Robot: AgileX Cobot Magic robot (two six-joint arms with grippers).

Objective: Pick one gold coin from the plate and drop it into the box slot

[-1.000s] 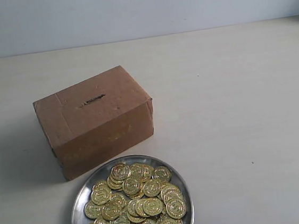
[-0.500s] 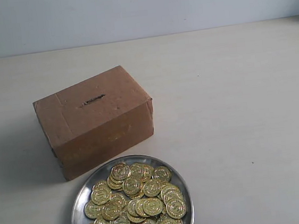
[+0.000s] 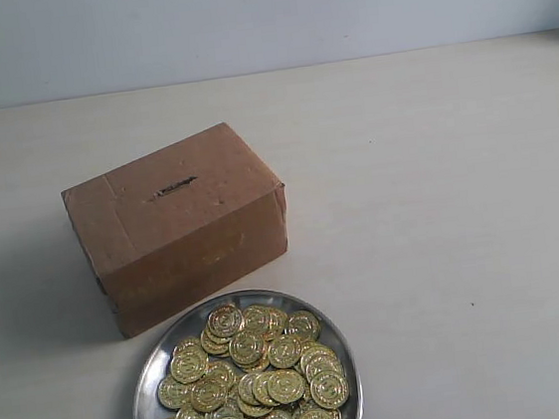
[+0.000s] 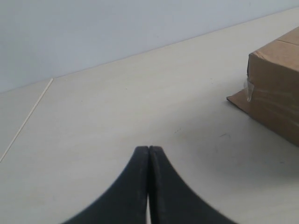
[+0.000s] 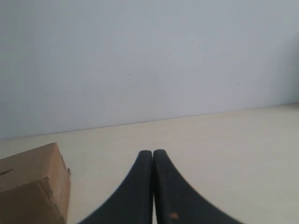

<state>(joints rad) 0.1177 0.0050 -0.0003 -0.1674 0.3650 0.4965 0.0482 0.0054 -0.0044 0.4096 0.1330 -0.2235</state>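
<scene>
A brown cardboard box [image 3: 176, 225] stands left of centre on the table, with a thin dark slot [image 3: 173, 189] in its top face. In front of it a shiny silver plate [image 3: 148, 369] holds a heap of many gold coins [image 3: 252, 377]. Neither arm shows in the exterior view. My left gripper [image 4: 148, 148] is shut with nothing between its black fingers, and a corner of the box [image 4: 275, 88] lies off to one side of it. My right gripper [image 5: 153, 151] is also shut and empty, with the box [image 5: 30, 186] at the edge of its view.
The pale table [image 3: 439, 203] stretches bare to the right of the box and plate. A light wall [image 3: 259, 16] rises behind the table's far edge. A seam in the table top [image 4: 28, 116] shows in the left wrist view.
</scene>
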